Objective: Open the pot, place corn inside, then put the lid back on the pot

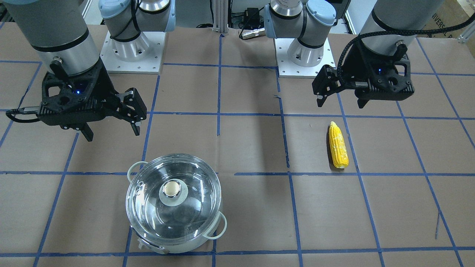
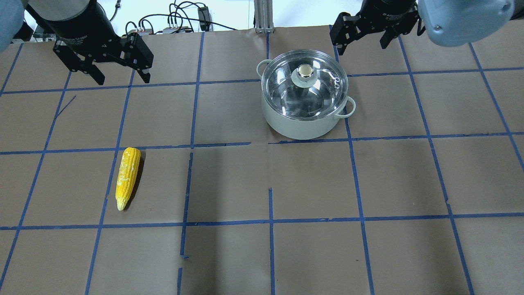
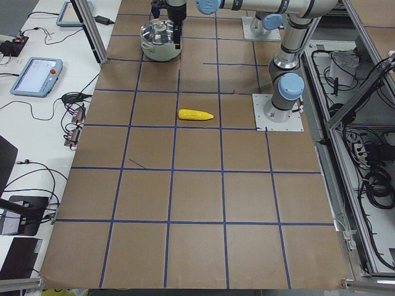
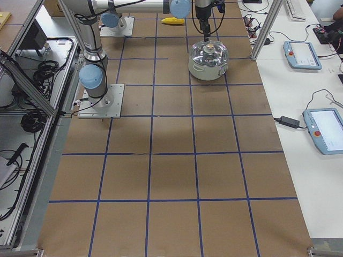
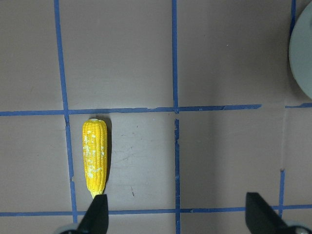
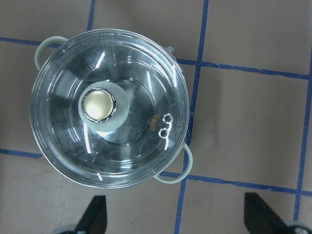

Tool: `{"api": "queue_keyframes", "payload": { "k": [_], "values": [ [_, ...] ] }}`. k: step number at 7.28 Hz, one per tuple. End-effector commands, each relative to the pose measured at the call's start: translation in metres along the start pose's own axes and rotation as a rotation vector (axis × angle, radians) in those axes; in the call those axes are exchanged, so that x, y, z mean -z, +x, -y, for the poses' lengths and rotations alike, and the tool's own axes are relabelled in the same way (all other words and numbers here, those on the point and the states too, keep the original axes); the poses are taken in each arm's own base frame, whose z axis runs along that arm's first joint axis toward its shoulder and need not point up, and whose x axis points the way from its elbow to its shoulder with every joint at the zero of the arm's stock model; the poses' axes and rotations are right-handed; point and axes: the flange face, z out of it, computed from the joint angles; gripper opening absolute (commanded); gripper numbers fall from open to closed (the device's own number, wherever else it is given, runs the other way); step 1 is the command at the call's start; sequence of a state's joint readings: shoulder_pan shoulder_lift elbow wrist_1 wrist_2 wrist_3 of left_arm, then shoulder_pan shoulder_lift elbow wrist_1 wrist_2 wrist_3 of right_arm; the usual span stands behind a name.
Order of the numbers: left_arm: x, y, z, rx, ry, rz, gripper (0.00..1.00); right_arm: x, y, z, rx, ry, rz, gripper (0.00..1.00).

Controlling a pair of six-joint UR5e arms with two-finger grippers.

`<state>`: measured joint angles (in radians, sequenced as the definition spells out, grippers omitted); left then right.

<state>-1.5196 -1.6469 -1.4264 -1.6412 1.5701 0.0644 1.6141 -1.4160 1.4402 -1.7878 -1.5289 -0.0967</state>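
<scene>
Pot (image 2: pixel 295 127): on table (image 2: pixel 262 184), right of centre, lid (image 2: pixel 315 92) seated on it.
Corn (image 2: pixel 127 177): flat on table, left side, well apart from pot.
Left gripper (image 2: pixel 123 78): fingers spread wide, empty.
Right gripper (image 2: pixel 363 46): fingers spread wide, empty.

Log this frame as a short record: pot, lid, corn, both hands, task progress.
pot: upright on the table, on the robot's right half, closed
lid: seated on the pot, knob up
corn: lying flat on the robot's left half, well apart from the pot
left hand: open, empty, raised off the table
right hand: open, empty, raised near the pot
progress: lid not yet lifted, corn untouched
</scene>
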Motion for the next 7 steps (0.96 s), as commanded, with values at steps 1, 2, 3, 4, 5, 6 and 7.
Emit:
{"api": "queue_keyframes", "payload": {
  "k": [1,2,3,4,5,6,7],
  "values": [
    [0.0,0.0,-0.002,-0.001,-0.001,0.002,1.0,-0.006,0.004,-0.002,-0.004,-0.024,-0.002,1.0],
    [0.0,0.0,-0.002,-0.001,-0.001,0.001,1.0,-0.011,0.004,-0.004,-0.008,-0.039,-0.002,1.0],
    [0.0,0.0,-0.001,0.001,-0.001,0.002,1.0,-0.011,0.009,-0.004,-0.012,-0.041,-0.051,1.0],
    [0.0,0.0,-0.001,0.001,-0.006,0.003,1.0,-0.006,0.009,-0.001,-0.016,-0.02,-0.057,1.0],
    [-0.001,-0.001,0.0,0.003,-0.007,0.005,1.0,-0.025,0.005,0.014,-0.021,-0.037,-0.047,1.0],
    [0.0,-0.001,0.0,0.001,-0.006,0.005,1.0,-0.038,-0.012,0.042,-0.005,-0.031,-0.045,1.0],
    [-0.002,-0.001,-0.001,0.001,-0.009,0.005,1.0,-0.053,-0.047,0.072,0.036,-0.025,-0.046,1.0]
  ]
}}
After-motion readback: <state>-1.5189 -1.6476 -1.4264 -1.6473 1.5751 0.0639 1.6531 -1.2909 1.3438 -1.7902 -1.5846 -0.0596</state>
